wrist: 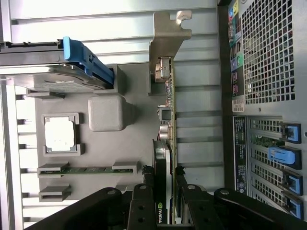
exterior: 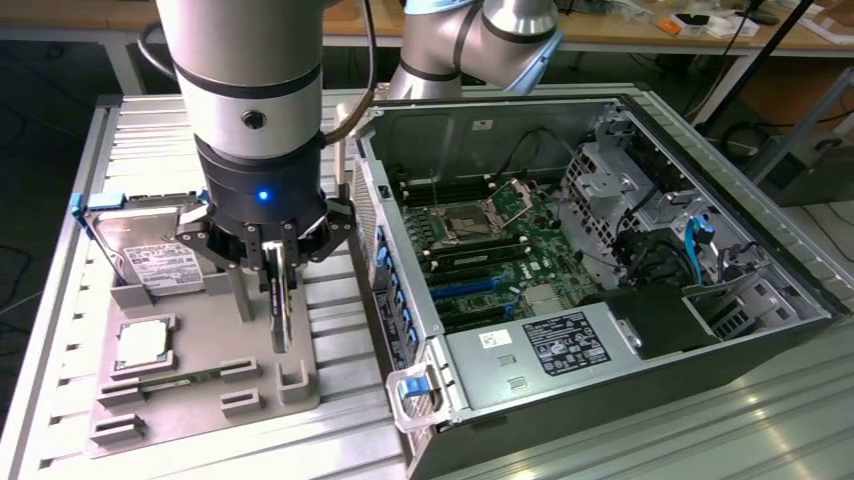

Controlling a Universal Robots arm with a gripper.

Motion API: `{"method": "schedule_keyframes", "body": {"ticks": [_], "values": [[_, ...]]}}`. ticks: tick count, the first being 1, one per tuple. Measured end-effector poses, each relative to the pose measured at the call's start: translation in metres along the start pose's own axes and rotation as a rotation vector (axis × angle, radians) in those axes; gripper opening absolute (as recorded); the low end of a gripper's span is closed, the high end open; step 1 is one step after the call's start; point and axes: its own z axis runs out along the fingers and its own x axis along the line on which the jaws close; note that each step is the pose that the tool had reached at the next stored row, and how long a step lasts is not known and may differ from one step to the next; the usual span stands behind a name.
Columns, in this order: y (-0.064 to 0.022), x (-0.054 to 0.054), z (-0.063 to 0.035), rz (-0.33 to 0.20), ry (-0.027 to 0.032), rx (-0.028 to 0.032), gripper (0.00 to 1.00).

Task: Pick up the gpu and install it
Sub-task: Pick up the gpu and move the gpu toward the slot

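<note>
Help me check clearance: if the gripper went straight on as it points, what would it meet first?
The gpu, standing on edge in the grey holder, right beneath the gripper; gap unclear.

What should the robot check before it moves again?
1. Jaws on both flat sides of the graphics card: ok.
2. Card standing on its edge, not leaning: ok.
3. Card lifted free of the grey tray: cannot tell.
4. Hard drive apart from the card: ok.
5. Computer case open, with the board inside showing: ok.
</note>
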Motion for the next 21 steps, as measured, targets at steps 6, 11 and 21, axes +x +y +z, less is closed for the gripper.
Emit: {"method": "schedule_keyframes", "body": {"ticks": [6,11,21], "values": [[0.0002,0.0,-0.0055,0.0,-0.0001,-0.0001,0.27],[0.0004,0.0,-0.0096,0.0,-0.0001,-0.0001,0.27],[0.0007,0.0,-0.0154,0.0,-0.0001,-0.0002,0.27]]}}
